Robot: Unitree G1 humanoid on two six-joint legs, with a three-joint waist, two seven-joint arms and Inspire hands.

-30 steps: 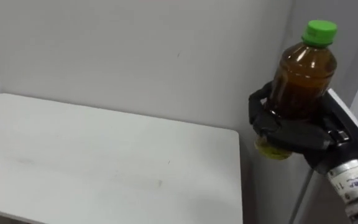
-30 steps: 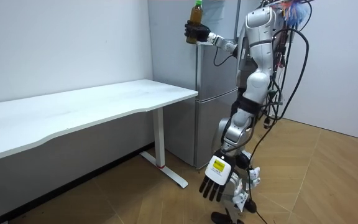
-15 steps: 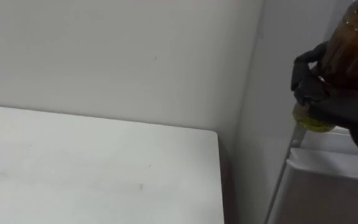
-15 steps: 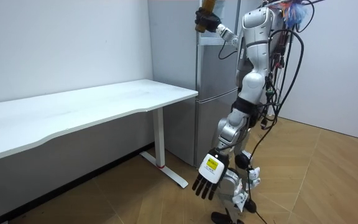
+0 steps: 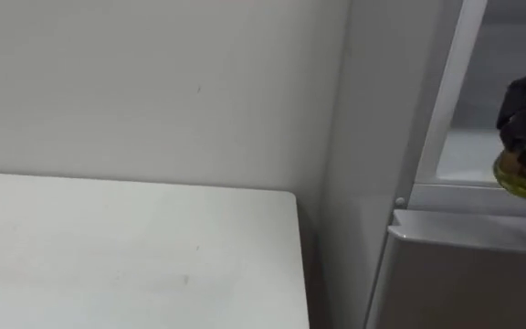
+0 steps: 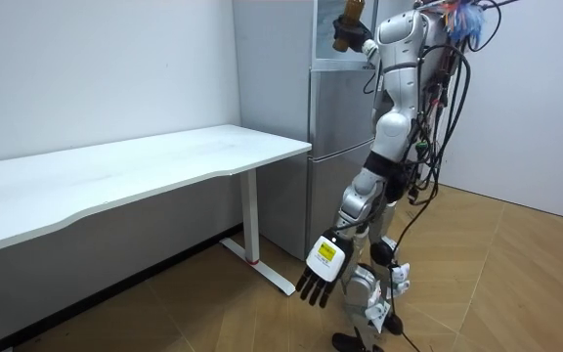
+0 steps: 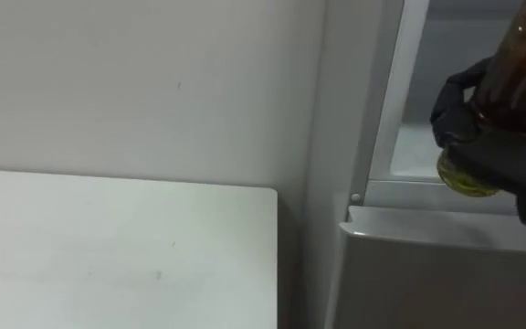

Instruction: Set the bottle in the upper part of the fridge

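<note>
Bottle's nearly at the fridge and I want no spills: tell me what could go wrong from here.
The bottle hangs low, its base about level with the upper compartment's sill; it might catch there. The right hand grips it near the base, so it could tip on release.

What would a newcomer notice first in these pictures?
The robot's black right hand holds a brown plastic bottle up at the open upper compartment of the grey fridge. Left of the fridge stands a long white table; the left hand hangs open, low down.
</note>
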